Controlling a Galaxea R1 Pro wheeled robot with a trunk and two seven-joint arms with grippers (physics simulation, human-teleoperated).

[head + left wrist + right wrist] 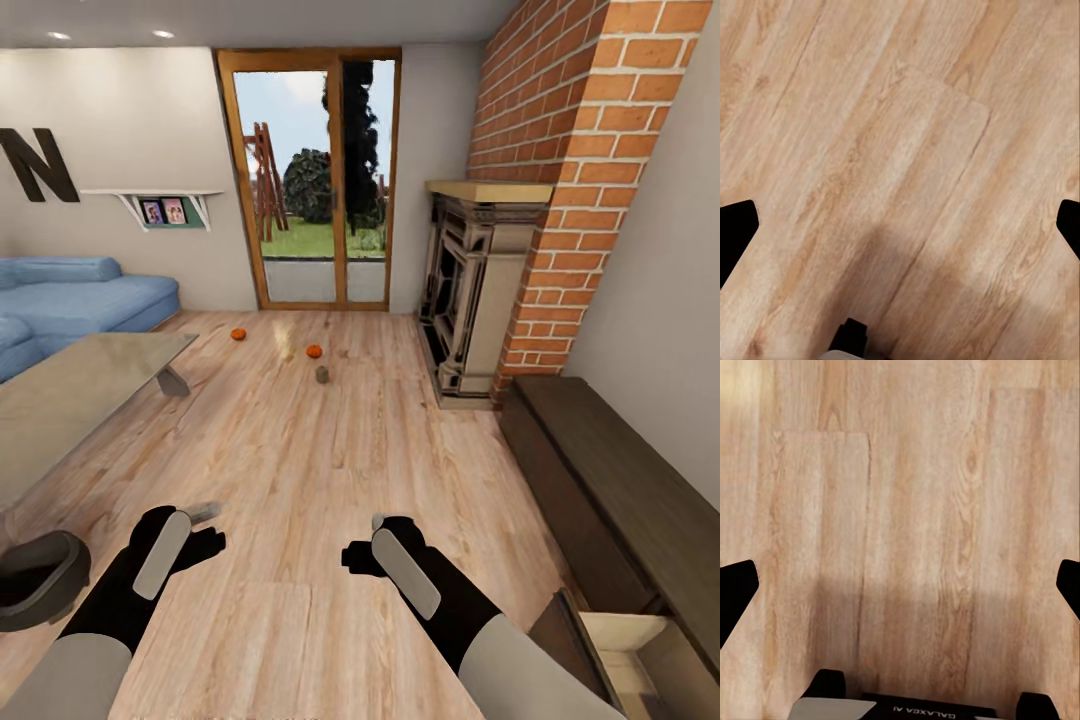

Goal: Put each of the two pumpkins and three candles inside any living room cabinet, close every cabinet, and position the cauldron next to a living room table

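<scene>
Two pumpkins [238, 334] [314, 351] and one candle [322, 374] lay on the wood floor [300, 460] near the glass door [310, 180]. Our left gripper [900, 225] and right gripper [900, 585] hung empty above the floor, fingers spread wide. We saw the cabinet [620, 480] at right, one drawer [640, 650] open, the table [70, 390] and cauldron [40, 580] at left.

left arm: reaches forward low, forearm angled inward | left tool [200, 530]: empty, fingers [736, 229] spread wide, pointing down at the floor | right arm: reaches forward low, mirrored | right tool [365, 545]: empty, fingers [736, 589] spread wide, pointing down | the two tools level, apart
</scene>
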